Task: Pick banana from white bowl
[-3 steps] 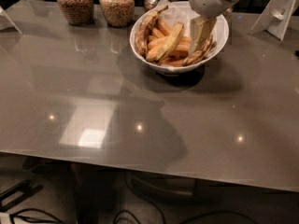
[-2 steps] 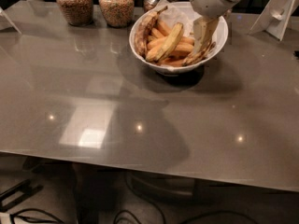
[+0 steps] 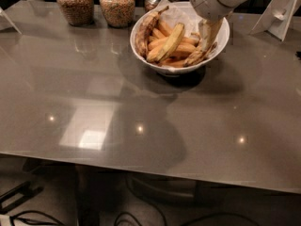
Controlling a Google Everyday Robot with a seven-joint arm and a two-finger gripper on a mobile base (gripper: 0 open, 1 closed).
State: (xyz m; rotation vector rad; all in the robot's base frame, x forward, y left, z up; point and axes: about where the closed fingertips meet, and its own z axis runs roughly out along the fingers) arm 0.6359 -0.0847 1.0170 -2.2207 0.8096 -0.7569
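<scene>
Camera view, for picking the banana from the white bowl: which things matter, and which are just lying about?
Part of the job: banana; white bowl; gripper, at the bowl's right side.
Just lying about: other bananas; glass jar; second glass jar; white stand.

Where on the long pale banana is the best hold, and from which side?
Mid-length, from above, closing across its width. The banana lies on top of the pile, straight and slanting up toward the far rim of the bowl, its middle exposed. The gripper is down at the bowl's right side in view, apart from it.
</scene>
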